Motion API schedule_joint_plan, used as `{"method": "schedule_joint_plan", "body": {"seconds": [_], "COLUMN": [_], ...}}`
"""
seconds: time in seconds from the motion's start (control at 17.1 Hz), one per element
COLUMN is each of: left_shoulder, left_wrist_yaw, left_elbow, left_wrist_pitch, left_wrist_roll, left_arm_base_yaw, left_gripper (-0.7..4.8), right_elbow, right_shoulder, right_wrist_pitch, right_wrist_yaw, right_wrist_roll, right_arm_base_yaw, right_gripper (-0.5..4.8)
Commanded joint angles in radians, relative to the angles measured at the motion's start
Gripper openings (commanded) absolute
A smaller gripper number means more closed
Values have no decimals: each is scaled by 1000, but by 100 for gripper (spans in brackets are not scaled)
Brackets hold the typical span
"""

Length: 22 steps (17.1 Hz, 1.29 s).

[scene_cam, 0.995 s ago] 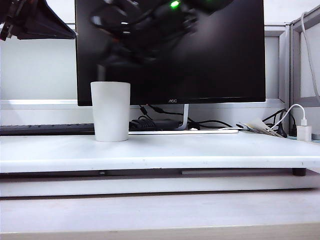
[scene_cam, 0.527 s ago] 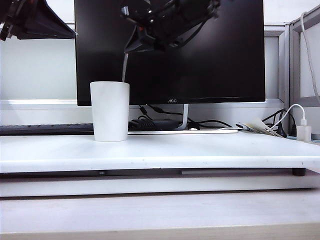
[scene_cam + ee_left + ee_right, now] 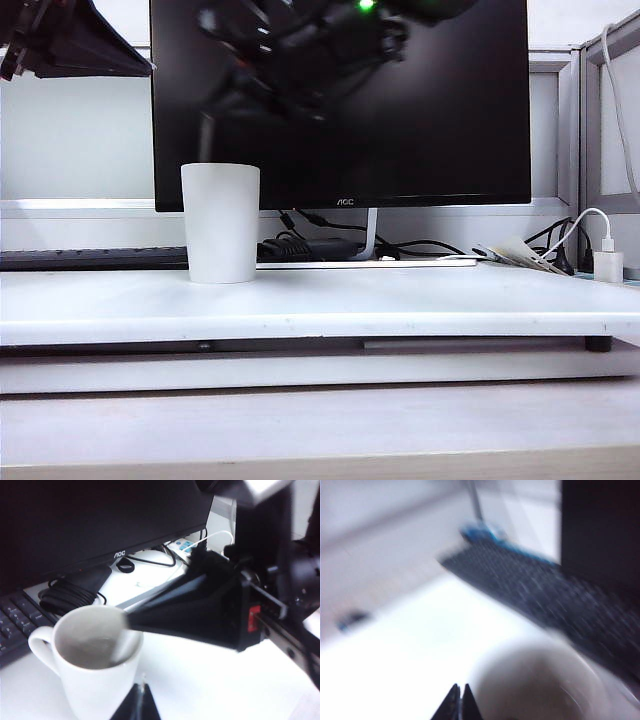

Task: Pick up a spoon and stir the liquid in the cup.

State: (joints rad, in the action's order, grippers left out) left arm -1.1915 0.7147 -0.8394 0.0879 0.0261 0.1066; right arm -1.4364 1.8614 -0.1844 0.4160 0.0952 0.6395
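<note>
White glazed ware, by the look of it – the cup stands left of centre in the exterior view on the pale matt worktop, with smooth walls, a slightly flared rim and, in the left wrist view, a small loop handle. The spoon, a slim pale-grey sliver, leans inside it against the rim. It is pinched by the right gripper, whose black tapered jaws are pressed onto it just above the cup.

Stirring well likely means small, slow circles, with the bowl kept submerged and off the wall, since so light a cup could slide or slop.

High in the upper left, the left gripper hangs idle, and its jaws look pressed together on nothing. Behind stand a glossy black monitor and a keyboard.
</note>
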Motion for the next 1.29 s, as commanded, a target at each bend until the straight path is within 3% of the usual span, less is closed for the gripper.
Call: {"method": "schedule_joint_plan", "body": {"seconds": [0.06,0.18,0.29,0.41,0.53,0.64,0.82,0.94,1.17,1.29], "left_shoulder": [2,2,2,2,2,2,2,2,2,2], "left_wrist_yaw": [5,5,5,5,5,5,5,5,5,6], "left_elbow": [-8,-8,-8,-8,-8,-8,-8,-8,-8,-8], "left_wrist_pitch": [14,16,13,10,11,9,3,3,2,2], "left_wrist_roll": [0,0,0,0,0,0,0,0,0,0], "left_arm_base_yaw": [0,0,0,0,0,0,0,0,0,0], "left_gripper": [-5,-5,-5,-5,-5,-5,-5,-5,-5,-5], "right_elbow": [-2,-2,-3,-3,-3,-3,-3,-3,-3,-12], "right_shoulder": [-35,-30,25,48,51,39,4,-5,37,76], "right_wrist_pitch": [97,55,-126,-182,-167,-80,114,123,-74,-172], "right_wrist_yaw": [-74,-94,-107,-100,-63,55,47,13,-74,-76], "right_wrist_roll": [-109,-123,-121,-61,-22,-11,-82,-82,-101,-34], "right_arm_base_yaw": [-16,-24,-16,-4,15,18,-22,-50,-50,-34], "right_gripper": [-2,-2,-2,-2,-2,-2,-2,-2,-2,-2]}}
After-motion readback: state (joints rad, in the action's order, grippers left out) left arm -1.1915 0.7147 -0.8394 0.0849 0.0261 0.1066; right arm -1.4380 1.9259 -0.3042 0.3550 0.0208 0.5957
